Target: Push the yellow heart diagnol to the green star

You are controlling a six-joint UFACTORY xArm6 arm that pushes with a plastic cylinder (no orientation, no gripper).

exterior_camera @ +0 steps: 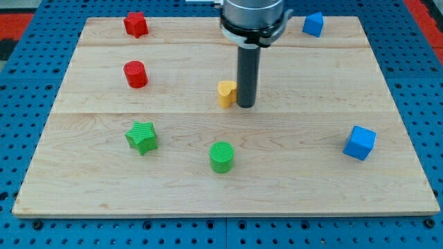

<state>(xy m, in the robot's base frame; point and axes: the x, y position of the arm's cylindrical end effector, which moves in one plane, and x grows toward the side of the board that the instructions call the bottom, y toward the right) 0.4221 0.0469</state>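
The yellow heart [225,93] lies near the middle of the wooden board [311,173]. My tip [246,105] stands right against the heart's right side, touching it or nearly so. The green star [142,136] lies to the lower left of the heart, well apart from it.
A green cylinder [222,156] sits below the heart. A red cylinder [136,74] is at the left, a red star [136,24] at the top left. A blue block [313,24] is at the top right, a blue cube [360,142] at the right.
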